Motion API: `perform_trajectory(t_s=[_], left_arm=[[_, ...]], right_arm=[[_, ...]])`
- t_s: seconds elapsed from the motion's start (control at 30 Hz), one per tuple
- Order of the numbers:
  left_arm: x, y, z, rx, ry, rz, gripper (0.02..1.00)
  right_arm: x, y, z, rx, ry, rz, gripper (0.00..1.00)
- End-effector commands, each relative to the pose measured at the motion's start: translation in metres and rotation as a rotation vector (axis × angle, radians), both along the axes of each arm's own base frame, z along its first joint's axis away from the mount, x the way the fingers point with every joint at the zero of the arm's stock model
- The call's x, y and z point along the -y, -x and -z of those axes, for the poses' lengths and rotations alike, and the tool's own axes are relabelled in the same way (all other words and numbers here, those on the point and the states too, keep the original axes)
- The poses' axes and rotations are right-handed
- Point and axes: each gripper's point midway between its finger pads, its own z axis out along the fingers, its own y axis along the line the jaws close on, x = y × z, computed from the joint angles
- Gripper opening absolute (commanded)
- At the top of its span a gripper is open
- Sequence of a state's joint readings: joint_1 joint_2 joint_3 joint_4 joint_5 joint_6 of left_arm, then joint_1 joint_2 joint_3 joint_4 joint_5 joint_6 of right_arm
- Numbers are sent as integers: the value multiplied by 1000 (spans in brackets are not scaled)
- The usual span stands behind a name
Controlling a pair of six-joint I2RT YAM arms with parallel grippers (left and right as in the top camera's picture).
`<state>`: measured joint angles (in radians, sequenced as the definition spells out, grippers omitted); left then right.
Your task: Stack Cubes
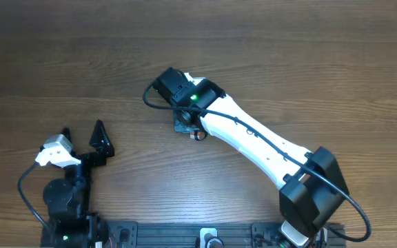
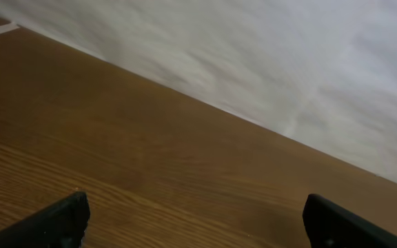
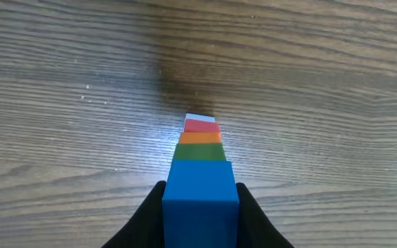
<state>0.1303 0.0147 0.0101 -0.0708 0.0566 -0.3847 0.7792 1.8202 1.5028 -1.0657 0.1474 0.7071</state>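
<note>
My left pincer [image 1: 83, 140] sits near its base, fingers wide apart, well apart from the cubes. My right pincer [image 3: 200, 213] is clamped on the blue cube [image 3: 200, 182], directly atop the stack [image 3: 200, 145], mid-surface [image 1: 309, 62]

Top camera: fixed overhead, facing straight down on the bench [image 1: 309, 55], set far enough back to take in the whole working area.

Left wrist camera: low and close to the bench, facing obliquely across it towards a white backdrop [image 2: 288, 62].

Right wrist camera: near the bench, facing steeply down over the blue cube [image 3: 200, 180] between the fingers of the right end effector [image 3: 200, 215].

Shared coverage: the top and right wrist cameras both take in the same mid-bench patch.
</note>
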Motion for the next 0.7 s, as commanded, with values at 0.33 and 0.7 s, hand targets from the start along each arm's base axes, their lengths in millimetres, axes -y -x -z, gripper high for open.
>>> perform_trajectory(t_s=[0.33, 0.7], left_arm=[[2, 0, 1, 0, -14, 12, 996], [2, 0, 1, 0, -14, 12, 1000]], right_arm=[[1, -10, 2, 17, 19, 15, 86], [1, -10, 2, 18, 19, 15, 316]])
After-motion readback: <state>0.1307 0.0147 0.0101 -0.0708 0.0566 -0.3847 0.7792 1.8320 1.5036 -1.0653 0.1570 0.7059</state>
